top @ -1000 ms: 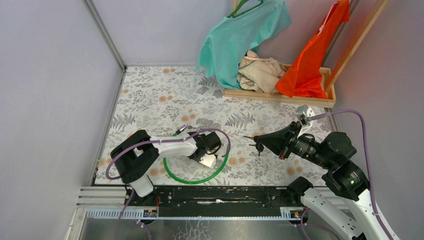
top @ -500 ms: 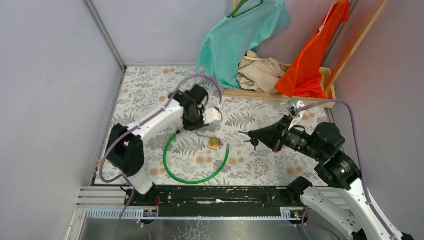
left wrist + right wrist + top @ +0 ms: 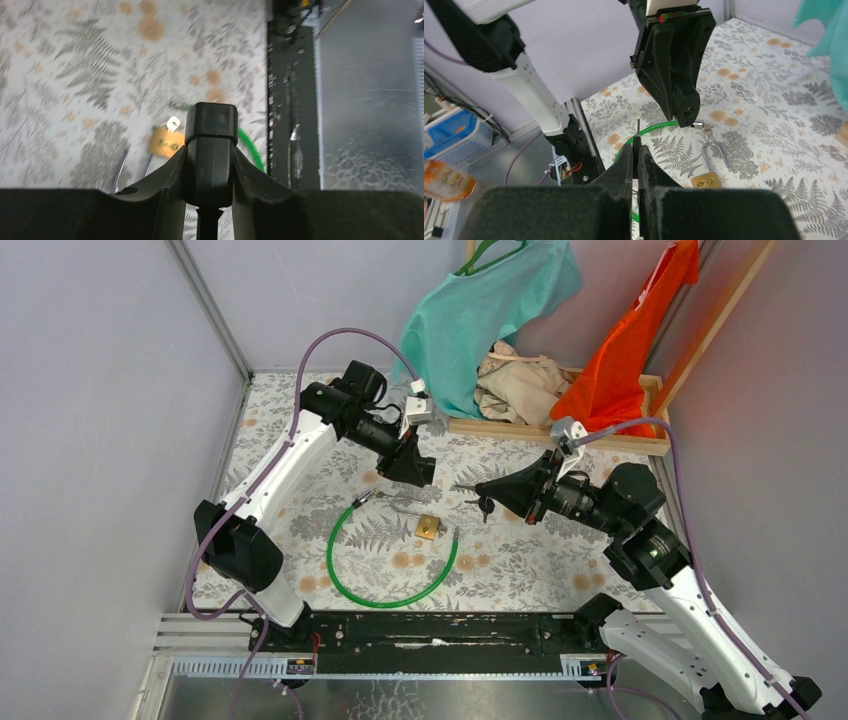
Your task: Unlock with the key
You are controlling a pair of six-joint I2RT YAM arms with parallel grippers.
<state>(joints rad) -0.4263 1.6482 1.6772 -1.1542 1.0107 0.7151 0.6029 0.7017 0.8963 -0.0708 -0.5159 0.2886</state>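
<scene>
A brass padlock [image 3: 429,528] lies flat on the floral mat, its steel shackle [image 3: 402,503] pointing far-left, inside a green cable ring [image 3: 345,585]. My right gripper [image 3: 480,489] hovers just right of it, shut on a black-headed key [image 3: 464,487] whose blade points left; a second key [image 3: 487,506] dangles below. The blade [image 3: 638,128] sticks out past my right gripper [image 3: 637,148], with the padlock [image 3: 706,181] lower left. My left gripper [image 3: 417,476] hangs above the mat beyond the padlock, its jaws shut on a black block [image 3: 210,131]; the padlock [image 3: 166,145] lies underneath.
A wooden tray [image 3: 556,433] at the back right holds a teal shirt [image 3: 478,315], an orange cloth [image 3: 625,360] and beige cloth [image 3: 515,383]. Grey walls close in left and right. A black rail [image 3: 430,630] runs along the near edge.
My left arm rose from low over the near mat and swung to the far side, uncovering the padlock. My right gripper moved left and farther in with the keys.
</scene>
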